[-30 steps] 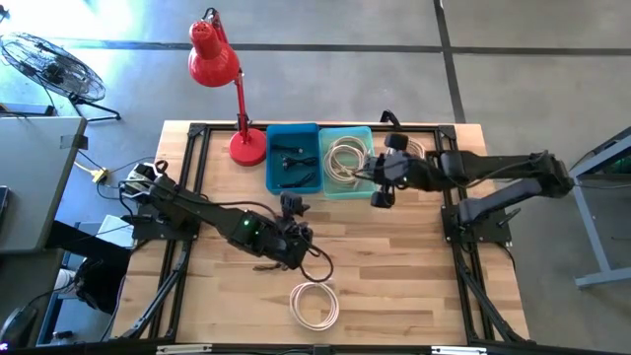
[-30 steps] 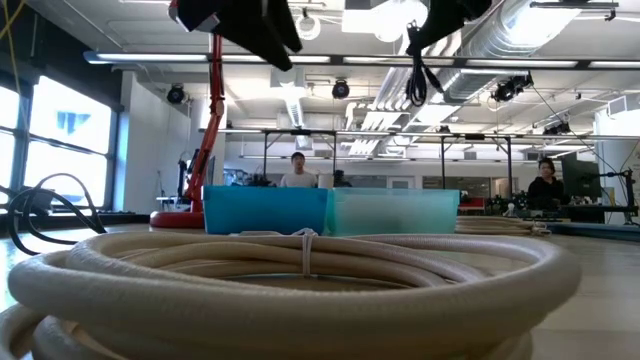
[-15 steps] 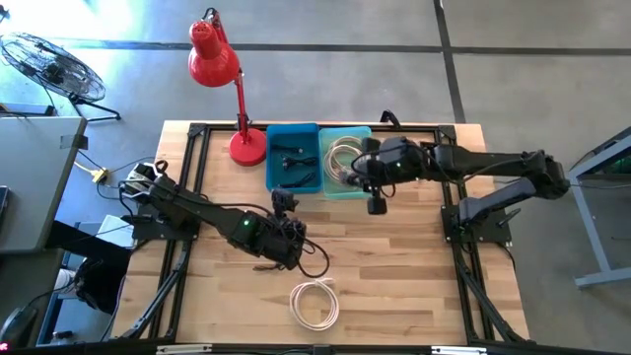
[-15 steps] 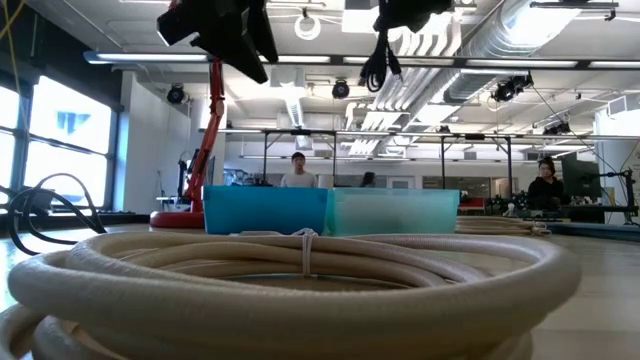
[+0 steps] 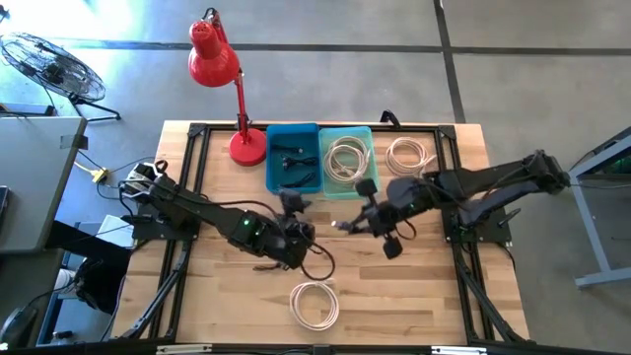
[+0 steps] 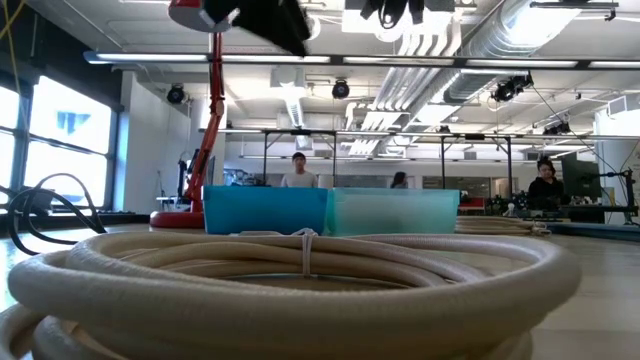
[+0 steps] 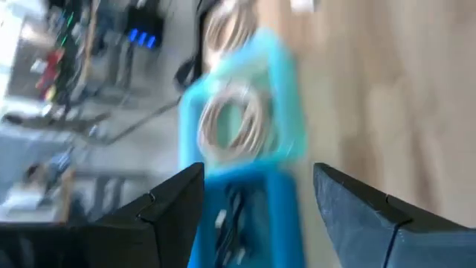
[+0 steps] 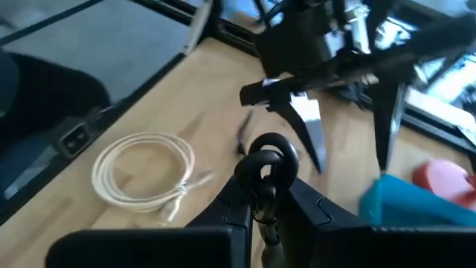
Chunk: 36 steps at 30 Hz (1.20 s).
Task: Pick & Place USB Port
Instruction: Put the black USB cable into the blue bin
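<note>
My right gripper (image 5: 347,224) hangs over the table's middle, just in front of the bins, shut on a black cable (image 8: 265,160). The cable's dark strands show at the top of the low view (image 6: 400,10). My left gripper (image 5: 292,209) stands open to its left, above the table, with nothing between its fingers (image 7: 256,212). A blue bin (image 5: 293,158) holds black cables. A teal bin (image 5: 346,161) beside it holds a white coil. A black cable loop (image 5: 317,262) lies on the wood under the left arm. My right gripper pinches the black cable between its two fingers, on a bunched loop (image 8: 262,175) that stands out past the fingertips. The fingers slant downward, pointing toward the table's left side. The cable is lifted clear of the table.
A white coil (image 5: 315,304) lies near the front edge and fills the low view (image 6: 300,280). Another white coil (image 5: 409,156) lies at the far right. A red lamp (image 5: 232,99) stands at the far left, beside the bins. People sit in the room beyond the table.
My right gripper has swung from above the teal bin toward the table's near edge, carrying the black cable with it. It has turned and now points at the left arm.
</note>
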### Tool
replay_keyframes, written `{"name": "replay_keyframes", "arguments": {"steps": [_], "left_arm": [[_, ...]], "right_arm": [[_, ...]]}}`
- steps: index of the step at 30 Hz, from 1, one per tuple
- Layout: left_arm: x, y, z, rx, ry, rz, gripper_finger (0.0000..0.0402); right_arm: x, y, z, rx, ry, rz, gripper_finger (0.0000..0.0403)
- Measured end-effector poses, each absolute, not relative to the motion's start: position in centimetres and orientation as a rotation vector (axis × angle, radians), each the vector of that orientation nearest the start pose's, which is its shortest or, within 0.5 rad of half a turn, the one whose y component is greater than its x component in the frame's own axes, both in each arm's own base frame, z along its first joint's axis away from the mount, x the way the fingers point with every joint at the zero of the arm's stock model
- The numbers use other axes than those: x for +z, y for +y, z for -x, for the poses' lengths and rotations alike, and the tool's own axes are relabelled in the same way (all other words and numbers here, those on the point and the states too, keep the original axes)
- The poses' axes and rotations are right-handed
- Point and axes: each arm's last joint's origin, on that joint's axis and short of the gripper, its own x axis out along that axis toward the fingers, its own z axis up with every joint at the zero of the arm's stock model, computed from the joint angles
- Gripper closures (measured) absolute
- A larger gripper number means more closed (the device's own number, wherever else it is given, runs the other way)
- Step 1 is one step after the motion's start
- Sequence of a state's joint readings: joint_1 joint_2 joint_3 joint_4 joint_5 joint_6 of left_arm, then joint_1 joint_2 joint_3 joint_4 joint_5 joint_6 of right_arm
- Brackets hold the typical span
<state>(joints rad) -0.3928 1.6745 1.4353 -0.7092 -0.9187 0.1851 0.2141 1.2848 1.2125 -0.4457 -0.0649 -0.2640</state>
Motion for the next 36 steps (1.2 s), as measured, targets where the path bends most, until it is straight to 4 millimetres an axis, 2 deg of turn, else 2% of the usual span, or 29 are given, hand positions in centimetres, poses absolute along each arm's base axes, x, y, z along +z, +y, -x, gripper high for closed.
{"name": "replay_keyframes", "arguments": {"steps": [5, 14, 22, 31, 36], "left_arm": [[30.9, -12.3, -34.7, 0.199, 0.660, -0.739, 0.0153], [32.0, -12.9, -35.6, 0.111, 0.505, -0.666, 0.0153], [32.3, -11.8, -36.6, -0.100, 0.433, -0.544, 0.0153], [33.8, -10.2, -37.7, -0.126, 0.288, -0.462, 0.0153], [33.7, -10.0, -37.8, -0.191, 0.277, -0.444, 0.0153]], "right_arm": [[35.1, 8.1, -26.6, 0.411, 0.459, 0.362, 0.0374], [35.1, 10.1, -26.0, 0.479, 0.430, 0.456, 0.0374], [35.3, 9.7, -26.1, 0.431, 0.429, 0.468, 0.0374], [34.6, 9.7, -26.5, 0.423, 0.470, 0.452, 0.0374], [34.2, 9.7, -27.0, 0.411, 0.477, 0.460, 0.0374]]}}
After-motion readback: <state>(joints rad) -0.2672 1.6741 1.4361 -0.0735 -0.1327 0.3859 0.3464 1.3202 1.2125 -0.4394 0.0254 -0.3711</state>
